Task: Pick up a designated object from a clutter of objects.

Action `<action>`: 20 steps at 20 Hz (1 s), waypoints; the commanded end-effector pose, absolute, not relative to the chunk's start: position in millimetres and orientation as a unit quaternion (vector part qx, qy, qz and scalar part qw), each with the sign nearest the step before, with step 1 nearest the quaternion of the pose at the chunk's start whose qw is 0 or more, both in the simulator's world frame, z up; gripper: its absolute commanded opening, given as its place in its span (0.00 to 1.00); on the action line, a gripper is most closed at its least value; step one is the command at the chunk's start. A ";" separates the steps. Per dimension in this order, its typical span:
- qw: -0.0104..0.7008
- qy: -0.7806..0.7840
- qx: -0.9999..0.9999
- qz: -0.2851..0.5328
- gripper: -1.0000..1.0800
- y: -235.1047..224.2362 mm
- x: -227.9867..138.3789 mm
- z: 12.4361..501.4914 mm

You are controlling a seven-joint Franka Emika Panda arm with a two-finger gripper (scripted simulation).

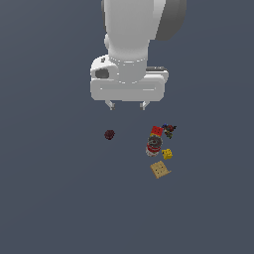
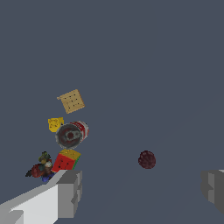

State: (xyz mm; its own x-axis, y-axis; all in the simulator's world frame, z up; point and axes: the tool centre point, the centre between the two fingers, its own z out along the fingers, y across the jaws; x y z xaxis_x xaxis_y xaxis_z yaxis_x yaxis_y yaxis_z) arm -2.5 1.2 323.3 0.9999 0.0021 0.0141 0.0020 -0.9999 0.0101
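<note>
— Two fingers [image 2: 70,192] spread wide, gripper [image 1: 127,104] empty above the desk [image 1: 59,198]. Where's the ball [image 1: 109,134]?
— Alone, well apart from the clutter [image 1: 159,149].
— Then centre over it, descend straight, and close gently; it may roll.

- The ground [image 1: 49,208] I work over is flat and one even dark slate-blue.
- The same ground [image 2: 153,65] fills my wrist view behind everything.
</note>
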 end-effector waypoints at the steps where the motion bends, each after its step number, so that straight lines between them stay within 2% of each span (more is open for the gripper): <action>1: 0.005 0.001 1.000 0.007 0.96 1.2 -2.5 323.3; 9: 0.013 -0.023 1.000 -0.010 0.96 -28.9 -8.7 316.3; 20: 0.012 -0.028 0.999 -0.010 0.96 -31.4 -9.2 308.4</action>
